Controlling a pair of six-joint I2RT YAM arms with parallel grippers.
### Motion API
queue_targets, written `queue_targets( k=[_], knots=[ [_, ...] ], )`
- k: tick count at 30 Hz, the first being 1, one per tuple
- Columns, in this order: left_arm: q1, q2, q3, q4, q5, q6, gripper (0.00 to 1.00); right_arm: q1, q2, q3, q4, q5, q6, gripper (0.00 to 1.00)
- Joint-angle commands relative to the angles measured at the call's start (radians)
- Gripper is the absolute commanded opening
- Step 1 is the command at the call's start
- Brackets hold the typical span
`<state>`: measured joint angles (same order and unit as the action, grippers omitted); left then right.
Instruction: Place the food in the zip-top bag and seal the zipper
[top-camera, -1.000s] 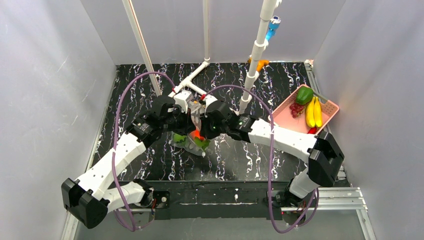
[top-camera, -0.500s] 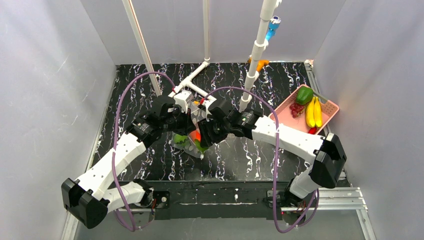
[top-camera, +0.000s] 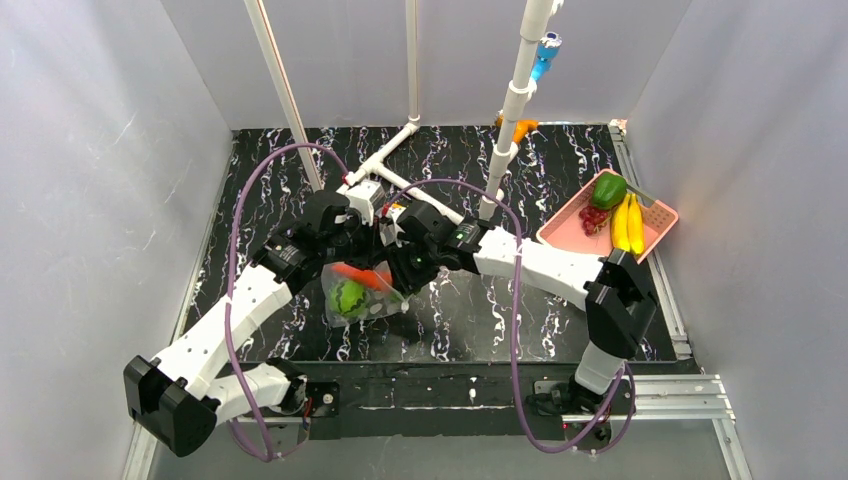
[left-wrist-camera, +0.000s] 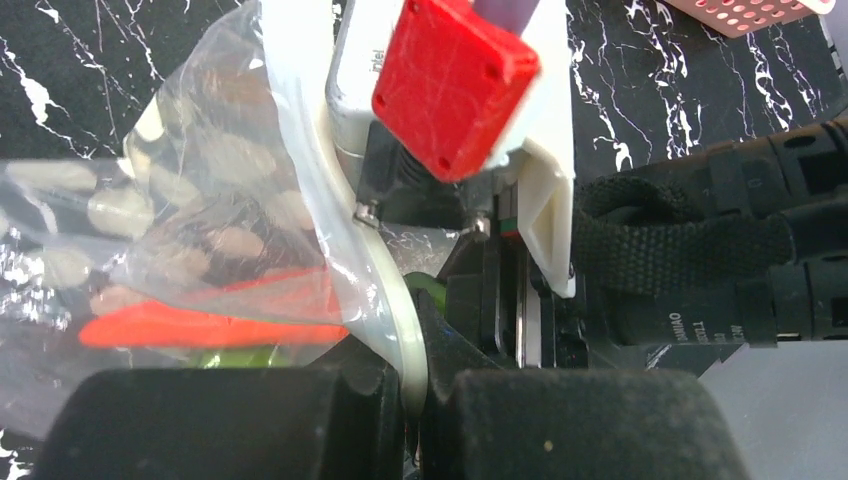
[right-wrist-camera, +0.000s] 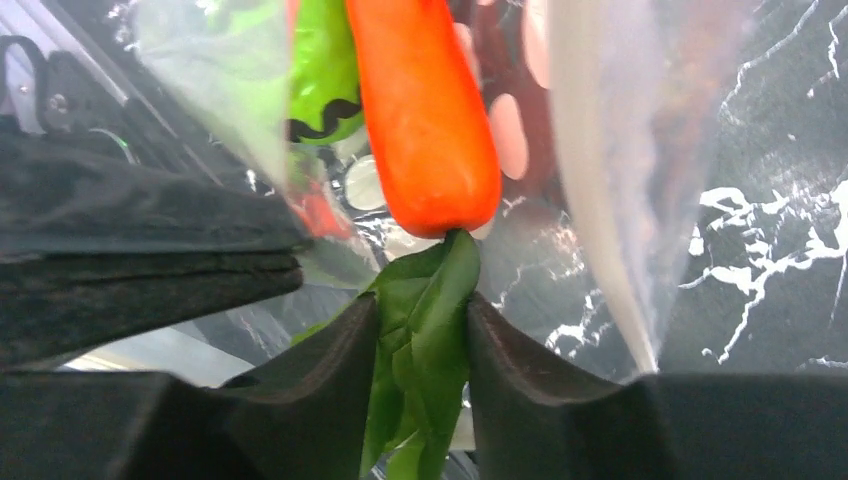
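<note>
The clear dotted zip-top bag (top-camera: 352, 298) hangs between my two grippers at the table's middle. A green round fruit (top-camera: 347, 297) lies inside it. My left gripper (left-wrist-camera: 415, 385) is shut on the bag's zipper strip (left-wrist-camera: 395, 300) at the mouth edge; in the top view the left gripper (top-camera: 355, 247) is above the bag. My right gripper (right-wrist-camera: 420, 350) is closing on the green leaves (right-wrist-camera: 425, 320) of an orange carrot-like vegetable (right-wrist-camera: 425, 110), whose body points into the bag's mouth. In the top view the right gripper (top-camera: 397, 268) is at the bag's right edge, with the orange vegetable (top-camera: 362, 274) across the bag's top.
A pink basket (top-camera: 655, 235) at the far right holds a green pepper (top-camera: 608, 189), dark red grapes (top-camera: 593, 217) and yellow bananas (top-camera: 628, 225). White pipes (top-camera: 505, 130) rise behind the arms. An orange tool (top-camera: 522, 127) lies at the back.
The right arm has moved left toward the left gripper. The bag has swung out to the near left and spread, and the orange vegetable now lies across its top.
</note>
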<state>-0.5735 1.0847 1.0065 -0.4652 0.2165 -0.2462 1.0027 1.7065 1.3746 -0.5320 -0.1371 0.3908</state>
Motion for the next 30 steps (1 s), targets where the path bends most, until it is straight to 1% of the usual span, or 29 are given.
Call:
queue_targets(
  k=[1,5,6,9,16,19,23,26,28,30],
  knots=[
    [-0.011,-0.005,-0.001,0.016,0.060,0.001,0.00,0.004,-0.012,-0.034,0.177,0.007,0.035,0.40],
    [-0.011,0.004,0.001,0.014,0.067,0.000,0.00,0.004,-0.052,-0.060,0.254,0.004,0.062,0.28],
    [-0.011,0.006,0.002,0.014,0.070,-0.001,0.00,0.004,-0.061,-0.057,0.262,0.014,0.066,0.24],
    [-0.011,0.010,0.003,0.016,0.077,-0.001,0.00,0.002,-0.099,-0.055,0.267,0.097,0.092,0.02],
    [-0.011,0.015,0.003,0.015,0.088,0.001,0.00,-0.002,-0.189,-0.126,0.372,0.266,0.178,0.01],
    [-0.011,0.011,0.003,0.016,0.098,0.001,0.00,-0.003,-0.182,-0.132,0.399,0.300,0.197,0.01],
    [-0.011,0.006,0.000,0.020,0.094,0.002,0.00,-0.003,-0.178,-0.135,0.381,0.361,0.228,0.01],
    [-0.011,0.002,0.002,0.014,0.081,0.002,0.00,-0.005,-0.223,-0.166,0.392,0.370,0.226,0.01],
    [-0.012,-0.004,0.001,0.016,0.076,0.002,0.00,-0.015,-0.254,-0.170,0.385,0.344,0.232,0.01],
    [-0.011,-0.015,-0.003,0.019,0.067,0.001,0.00,-0.034,-0.283,-0.185,0.387,0.278,0.258,0.01]
  ],
)
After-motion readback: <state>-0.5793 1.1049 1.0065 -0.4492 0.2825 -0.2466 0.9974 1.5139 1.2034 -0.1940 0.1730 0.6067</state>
